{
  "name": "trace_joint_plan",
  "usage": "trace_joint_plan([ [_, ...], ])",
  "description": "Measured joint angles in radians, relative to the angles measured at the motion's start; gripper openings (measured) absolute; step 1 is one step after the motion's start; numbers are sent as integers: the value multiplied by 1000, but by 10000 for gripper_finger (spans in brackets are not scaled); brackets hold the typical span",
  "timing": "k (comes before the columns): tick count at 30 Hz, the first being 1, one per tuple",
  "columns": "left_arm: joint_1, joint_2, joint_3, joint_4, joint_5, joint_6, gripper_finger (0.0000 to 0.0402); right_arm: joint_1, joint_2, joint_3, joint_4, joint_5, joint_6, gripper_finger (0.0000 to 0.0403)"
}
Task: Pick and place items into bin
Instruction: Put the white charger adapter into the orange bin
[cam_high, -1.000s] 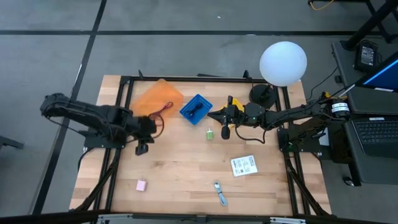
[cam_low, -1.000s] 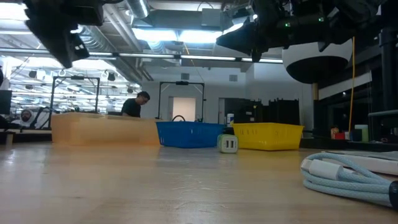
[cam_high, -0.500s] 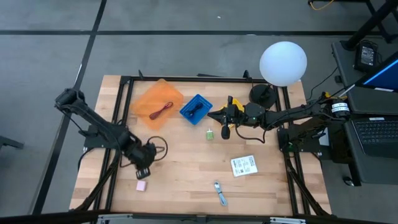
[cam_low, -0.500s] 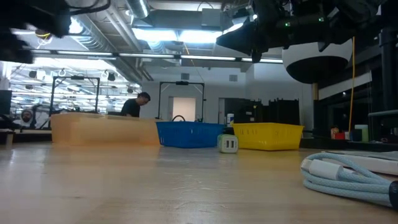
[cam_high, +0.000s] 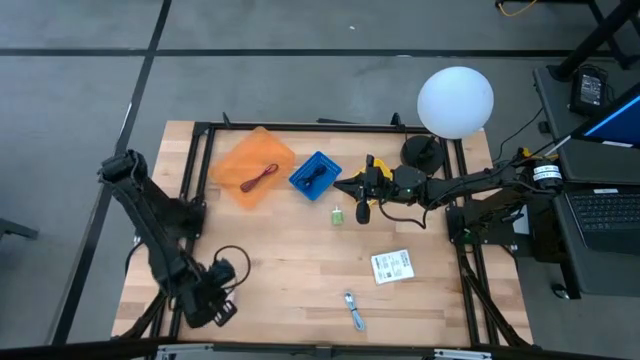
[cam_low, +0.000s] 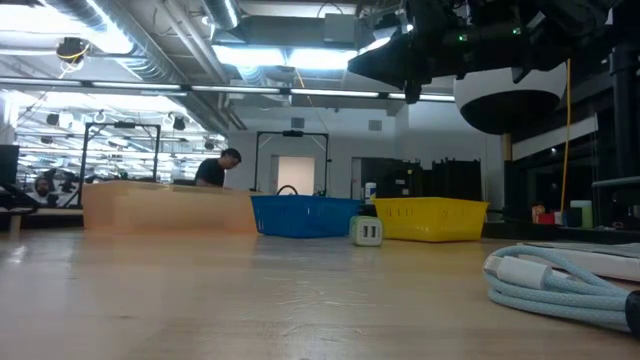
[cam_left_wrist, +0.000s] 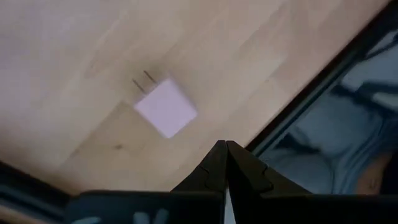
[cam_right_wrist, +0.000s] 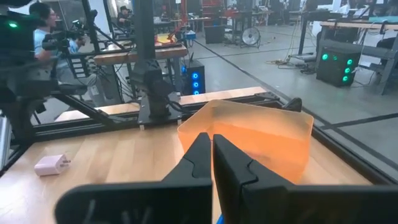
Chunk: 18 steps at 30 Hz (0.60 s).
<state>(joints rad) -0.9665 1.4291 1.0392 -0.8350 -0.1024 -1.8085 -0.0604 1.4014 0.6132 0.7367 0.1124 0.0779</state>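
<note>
My left gripper (cam_high: 220, 305) hovers at the table's near-left corner, fingers shut (cam_left_wrist: 225, 146). The pink block (cam_left_wrist: 166, 107), with two metal prongs, lies flat on the wood just beyond the fingertips; the high view hides it under the gripper, and it also shows in the right wrist view (cam_right_wrist: 51, 165). The red cord (cam_high: 262, 177) lies in the orange bin (cam_high: 250, 160). A black cable sits in the blue bin (cam_high: 315, 172). The green piece (cam_high: 339, 214), white printed packet (cam_high: 392, 265) and light-blue coiled cable lie on the table. My right gripper (cam_high: 358, 190) waits shut (cam_right_wrist: 212, 142) beside the blue bin.
A yellow bin (cam_low: 430, 218) stands under the right gripper. A black frame rail (cam_high: 185, 250) runs along the table's left side near my left arm. A white globe lamp (cam_high: 455, 100) stands at the far right. A person (cam_low: 215, 170) is in the room behind.
My left arm has swung from beside the orange bin toward the table's near-left corner and now stands over the pink block. It has left the low view. The red cord stays in the orange bin. The right arm has kept still.
</note>
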Motion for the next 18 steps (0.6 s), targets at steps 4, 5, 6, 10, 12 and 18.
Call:
trace_joint_plan([
  [4,-52,65,43,1,-60,-79,3,20,0,0,-9,1,-1,0],
  [5,-58,84,48,2,-55,-93,3,27,0,0,-10,0,-4,0],
  [6,-63,102,49,3,-49,-112,3,34,0,0,-9,0,-4,0],
  [10,-68,163,50,1,-36,-163,3,54,0,0,-10,-1,-28,0],
  [12,-65,189,50,0,-37,-175,3,62,0,0,-17,0,-34,0],
  [18,-55,205,50,1,-38,-198,3,68,0,0,-21,0,-34,0],
])
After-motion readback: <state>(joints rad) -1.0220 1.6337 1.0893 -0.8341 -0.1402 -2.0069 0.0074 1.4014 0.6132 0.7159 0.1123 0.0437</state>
